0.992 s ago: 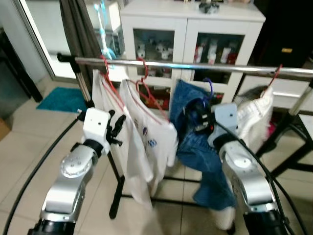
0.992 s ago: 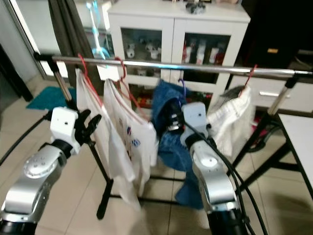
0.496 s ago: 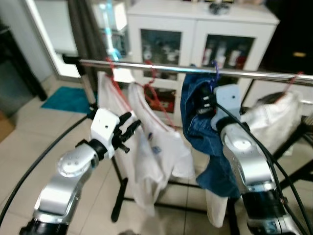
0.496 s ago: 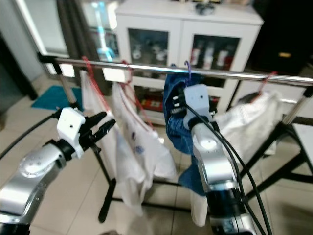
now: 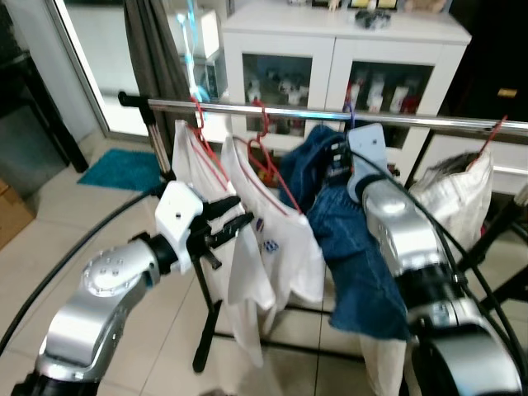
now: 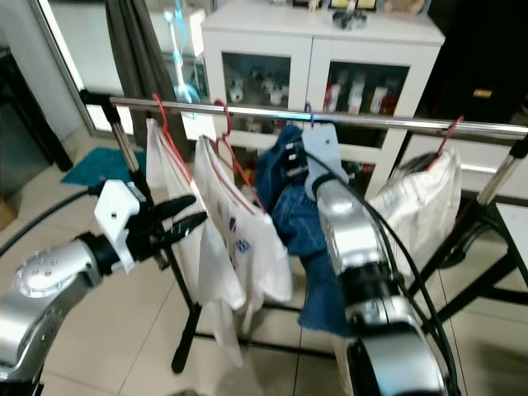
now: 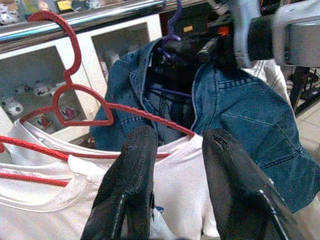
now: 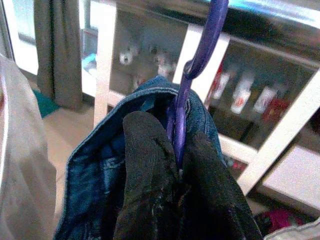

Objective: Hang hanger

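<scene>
The right gripper [image 8: 176,150] pinches the purple hanger [image 8: 192,65] (denim jacket [image 5: 351,239] draped on it) just under the rail [image 5: 272,110]. The left gripper [image 7: 175,165] hovers open, empty, before a white shirt [image 5: 268,247].

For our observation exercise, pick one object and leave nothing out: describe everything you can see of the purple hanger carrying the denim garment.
The purple hanger looks like thin, smooth plastic. Its curved hook rises toward the metal rail; whether it rests over the rail cannot be told. Its neck runs down into the collar of the blue denim garment, which drapes from it and hides its shoulders. The right claw is shut on the neck, fingers pinching it from both sides. It sits between a white shirt on a red hanger and a pale garment.
</scene>
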Tool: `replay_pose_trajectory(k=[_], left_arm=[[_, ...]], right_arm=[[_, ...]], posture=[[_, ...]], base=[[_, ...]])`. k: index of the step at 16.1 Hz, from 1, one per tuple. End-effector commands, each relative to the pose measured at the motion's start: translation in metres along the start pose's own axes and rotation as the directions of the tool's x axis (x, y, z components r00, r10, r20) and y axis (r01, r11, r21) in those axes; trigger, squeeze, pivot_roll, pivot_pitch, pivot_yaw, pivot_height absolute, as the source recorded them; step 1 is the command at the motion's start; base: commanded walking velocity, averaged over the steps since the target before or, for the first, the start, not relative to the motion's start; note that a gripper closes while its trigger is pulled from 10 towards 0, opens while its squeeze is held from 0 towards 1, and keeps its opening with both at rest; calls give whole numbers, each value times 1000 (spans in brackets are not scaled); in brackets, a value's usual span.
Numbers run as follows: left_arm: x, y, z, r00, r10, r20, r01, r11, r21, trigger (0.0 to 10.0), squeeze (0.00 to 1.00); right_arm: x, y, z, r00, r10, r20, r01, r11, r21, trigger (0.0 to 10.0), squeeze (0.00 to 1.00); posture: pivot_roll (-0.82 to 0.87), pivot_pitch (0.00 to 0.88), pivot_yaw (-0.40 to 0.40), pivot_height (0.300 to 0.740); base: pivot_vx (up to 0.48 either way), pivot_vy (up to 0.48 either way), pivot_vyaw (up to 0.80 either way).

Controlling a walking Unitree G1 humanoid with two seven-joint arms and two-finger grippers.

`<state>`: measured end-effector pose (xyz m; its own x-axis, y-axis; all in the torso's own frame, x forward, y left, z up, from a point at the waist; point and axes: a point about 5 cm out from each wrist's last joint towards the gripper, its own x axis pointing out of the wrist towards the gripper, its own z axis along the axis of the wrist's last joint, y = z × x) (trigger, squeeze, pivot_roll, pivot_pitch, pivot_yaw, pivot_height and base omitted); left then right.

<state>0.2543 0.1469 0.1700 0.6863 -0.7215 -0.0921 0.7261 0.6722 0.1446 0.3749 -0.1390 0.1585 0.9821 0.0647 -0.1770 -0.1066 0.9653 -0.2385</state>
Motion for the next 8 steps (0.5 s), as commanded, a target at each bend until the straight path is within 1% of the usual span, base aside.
replay_pose_trajectory(k=[1,2,3,4,5,6,7,8], left_arm=[[-2,0,3,1000,-14,0,14,1000,0,10000,0],[-3,-1,3,1000,-19,-5,19,1000,1,10000,0],[-3,-2,2,1000,-22,-9,22,1000,1,10000,0],[-3,-2,2,1000,-23,-11,23,1000,1,10000,0],[-4,-1,2,1000,-17,-13,17,1000,0,10000,0],[-3,0,2,1000,-4,-10,4,1000,-2,10000,0],[-1,3,0,999,42,-11,-42,999,-11,10000,0],[3,8,-2,992,128,7,-127,991,-32,10000,0]], right_arm=[[6,-4,5,1000,-7,-10,7,1000,-1,10000,0],[8,-2,-3,998,12,-69,-12,1000,6,10000,0],[10,-1,-8,994,20,-105,-18,1000,22,10000,0],[11,-1,-10,993,21,-112,-18,999,33,10000,0],[10,-1,-9,995,30,-93,-22,996,90,10000,953],[9,-3,-6,998,24,-59,-17,993,118,10000,1000],[6,-6,-1,1000,17,-2,-17,989,147,10000,1000],[1,-8,6,996,37,76,-47,990,130,10000,1000]], posture=[[-57,0,38,719],[-54,0,36,719],[-52,0,37,719],[-52,0,37,719],[-55,0,39,719],[-55,0,39,719],[-61,0,44,719],[-62,0,46,719]], base=[[0,0,0],[0,0,0],[0,0,0],[0,0,0],[0,0,0],[0,0,0],[0,0,0],[0,0,0]])
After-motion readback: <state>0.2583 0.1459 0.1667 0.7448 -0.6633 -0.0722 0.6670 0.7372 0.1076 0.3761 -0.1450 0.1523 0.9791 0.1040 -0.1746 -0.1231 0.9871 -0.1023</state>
